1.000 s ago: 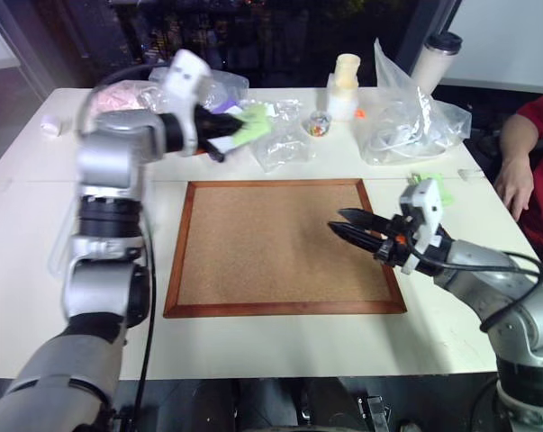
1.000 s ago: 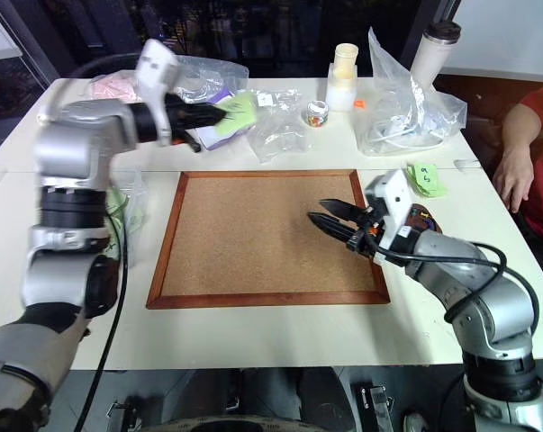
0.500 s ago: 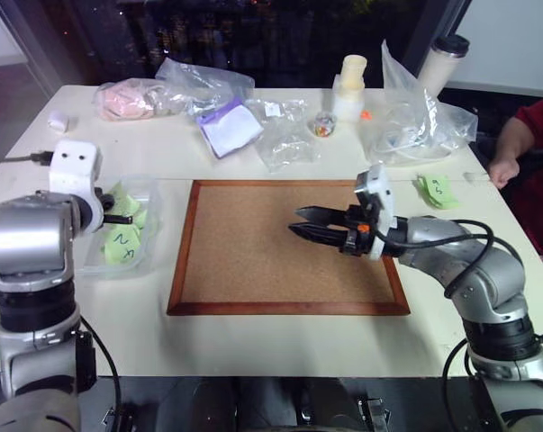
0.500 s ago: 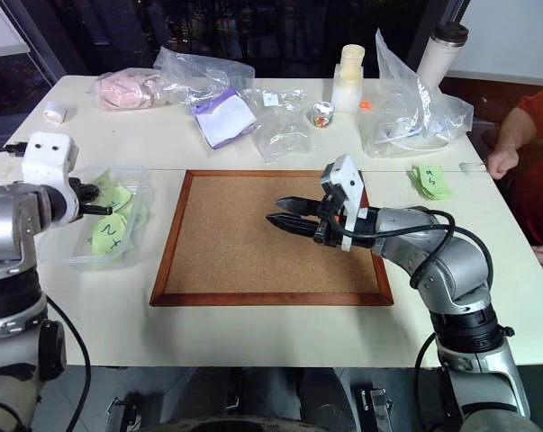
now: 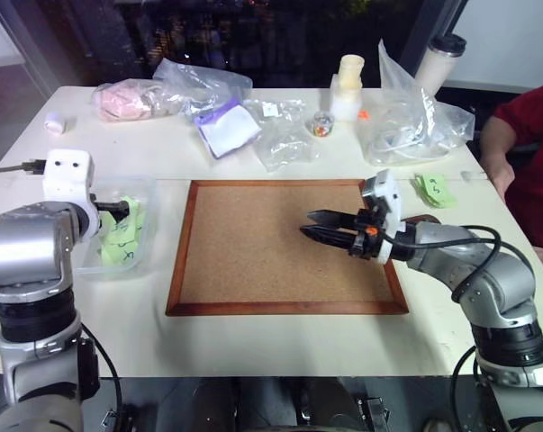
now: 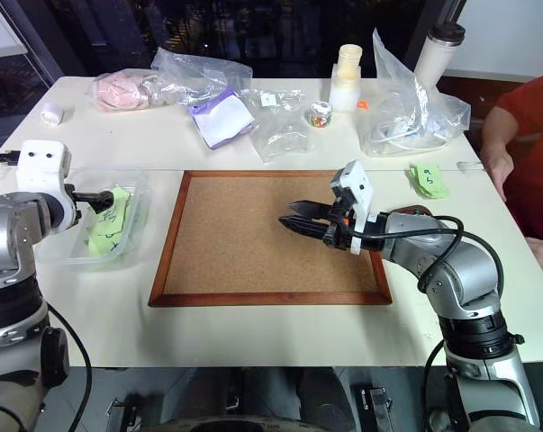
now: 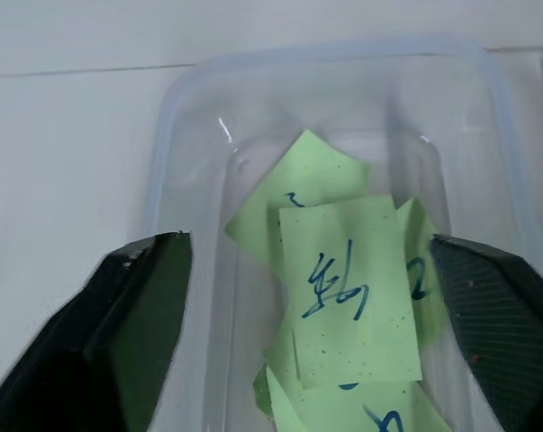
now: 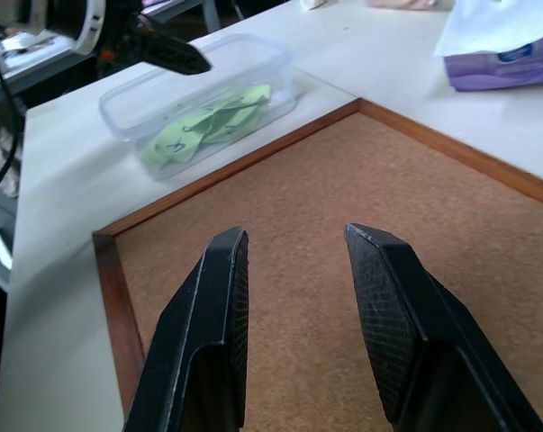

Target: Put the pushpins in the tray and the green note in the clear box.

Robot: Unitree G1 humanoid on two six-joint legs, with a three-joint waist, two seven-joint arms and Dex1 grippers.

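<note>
The green note (image 7: 352, 297) lies flat in the clear box (image 7: 190, 135) on top of other green notes, free of any finger. My left gripper (image 7: 305, 241) hangs open right above the box, one finger on each side of the note; it also shows at the table's left (image 5: 116, 209). Over the corkboard (image 5: 253, 261) my right gripper (image 5: 307, 225) stands open with nothing between its fingers (image 8: 212, 315). A dark brown edge of the tray (image 5: 422, 219) peeks out behind my right wrist. The pushpins are too small to make out.
A pad of green notes (image 5: 435, 189) lies right of the corkboard. Clear plastic bags (image 5: 415, 121), a purple-and-white pack (image 5: 226, 126), a pink bundle (image 5: 127, 97), a white bottle (image 5: 346, 85) and a cup (image 5: 438, 58) crowd the back. A person in red (image 5: 523, 135) sits at the right.
My left arm swung from the back of the table down to the clear box, then opened; the green note now lies loose in the box. The right gripper has shifted a little to the left.
</note>
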